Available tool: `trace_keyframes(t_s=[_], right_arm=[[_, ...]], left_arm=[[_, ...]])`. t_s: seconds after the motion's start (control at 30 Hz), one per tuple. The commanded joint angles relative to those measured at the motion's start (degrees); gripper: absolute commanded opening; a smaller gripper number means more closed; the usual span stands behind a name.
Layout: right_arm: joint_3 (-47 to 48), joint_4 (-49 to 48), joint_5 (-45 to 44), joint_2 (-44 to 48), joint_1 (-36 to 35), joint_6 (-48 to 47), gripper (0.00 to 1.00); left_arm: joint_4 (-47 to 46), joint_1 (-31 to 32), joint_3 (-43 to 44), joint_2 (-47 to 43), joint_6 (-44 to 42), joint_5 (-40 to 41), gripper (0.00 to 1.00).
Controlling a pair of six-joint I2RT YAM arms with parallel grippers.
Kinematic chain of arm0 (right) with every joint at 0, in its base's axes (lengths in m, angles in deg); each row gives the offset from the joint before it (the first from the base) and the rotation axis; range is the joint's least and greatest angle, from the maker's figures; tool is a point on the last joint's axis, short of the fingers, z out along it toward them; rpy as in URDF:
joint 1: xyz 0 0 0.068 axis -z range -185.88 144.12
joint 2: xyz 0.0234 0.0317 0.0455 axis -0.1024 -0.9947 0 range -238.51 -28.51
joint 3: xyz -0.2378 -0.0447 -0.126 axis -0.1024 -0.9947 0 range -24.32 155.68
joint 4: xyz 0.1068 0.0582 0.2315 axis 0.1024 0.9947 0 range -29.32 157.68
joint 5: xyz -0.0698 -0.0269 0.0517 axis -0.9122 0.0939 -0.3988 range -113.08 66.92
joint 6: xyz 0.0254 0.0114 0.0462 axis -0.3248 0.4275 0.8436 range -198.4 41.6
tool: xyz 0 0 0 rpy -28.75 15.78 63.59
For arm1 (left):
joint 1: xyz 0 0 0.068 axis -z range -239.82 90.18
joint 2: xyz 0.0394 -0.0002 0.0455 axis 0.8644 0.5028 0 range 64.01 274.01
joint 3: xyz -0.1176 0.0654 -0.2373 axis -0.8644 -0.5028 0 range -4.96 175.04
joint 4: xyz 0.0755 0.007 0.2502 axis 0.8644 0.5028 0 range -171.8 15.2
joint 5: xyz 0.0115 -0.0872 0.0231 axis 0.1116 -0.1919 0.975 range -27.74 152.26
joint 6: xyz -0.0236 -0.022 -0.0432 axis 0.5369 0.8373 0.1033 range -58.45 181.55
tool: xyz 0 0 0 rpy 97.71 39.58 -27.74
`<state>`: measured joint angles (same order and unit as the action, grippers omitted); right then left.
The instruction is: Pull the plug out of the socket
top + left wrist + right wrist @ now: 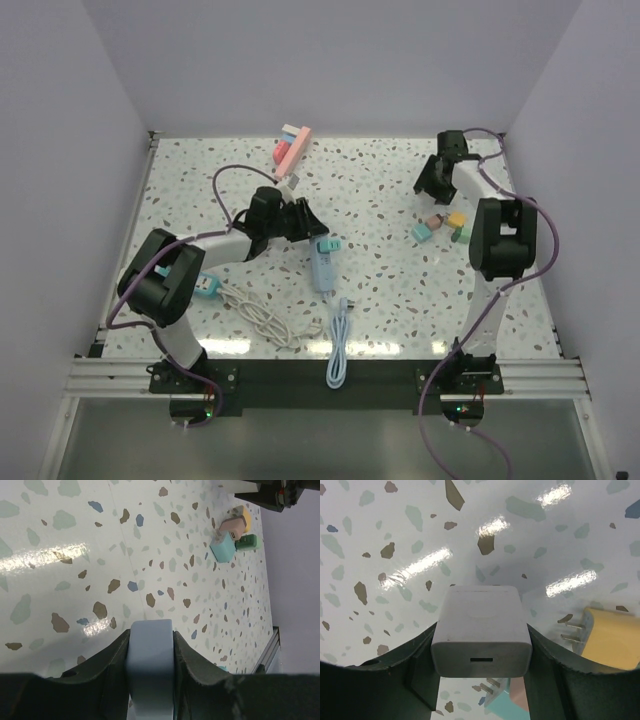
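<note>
I'm reading the white, round-cornered plastic charger plug [480, 630] as already free. The right gripper [437, 178] is pinching it by its flat sides, well apart from the pale blue plastic socket strip [325, 265]. The left gripper [308, 226] is clamping one end of that strip, jaws narrow.

What I'm worrying about now is slip. The plug's shell is looking smooth and glossy, and the dark fingers are catching only its sides, so a quick swing could be working it loose. It is sitting near a yellow block adapter [612, 635] with bare metal prongs, and a careless lowering could be knocking the two together. The speckled terrazzo tabletop [390, 200] is shining hard and slick, so a dropped plug may go skidding.
</note>
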<state>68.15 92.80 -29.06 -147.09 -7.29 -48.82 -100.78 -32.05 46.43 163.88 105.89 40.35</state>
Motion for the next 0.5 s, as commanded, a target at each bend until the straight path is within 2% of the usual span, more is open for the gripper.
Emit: trace_keyframes(t_s=[0.0,0.13,0.2,0.23,0.3,0.4,0.43,0.47], right_arm=[[1.4,0.8,-0.8,3.0,0.5,0.1,0.46],[-3.1,-0.9,0.3,10.7,0.5,-1.6,0.77],[-4.8,-0.4,0.7,15.2,0.5,-2.8,0.83],[-5.6,-0.6,1.1,16.7,0.5,-3.0,0.91],[-7.2,-0.3,1.8,20.4,0.5,-4.1,0.98],[-9.0,0.5,5.9,23.3,0.4,-5.9,0.98],[-9.8,0.4,11.8,25.1,0.0,-6.5,0.98],[-10.8,0.1,13.7,26.0,-1.2,-7.7,0.98]], left_arm=[[0.1,0.6,-0.8,-1.8,-2.1,-2.2,0.0],[0.1,0.6,-0.2,-1.4,-2.2,-2.5,0.0],[0.0,0.7,0.5,-0.7,-2.1,-2.9,0.0],[-0.1,0.7,0.7,-0.5,-2.1,-3.0,0.0],[-0.2,0.7,1.7,0.5,-2.1,-3.5,0.0],[-0.3,0.7,2.7,1.5,-2.1,-3.9,0.0],[-0.4,0.7,2.9,1.6,-2.1,-4.0,0.0],[-0.5,0.7,3.3,2.1,-2.0,-4.2,0.0]])
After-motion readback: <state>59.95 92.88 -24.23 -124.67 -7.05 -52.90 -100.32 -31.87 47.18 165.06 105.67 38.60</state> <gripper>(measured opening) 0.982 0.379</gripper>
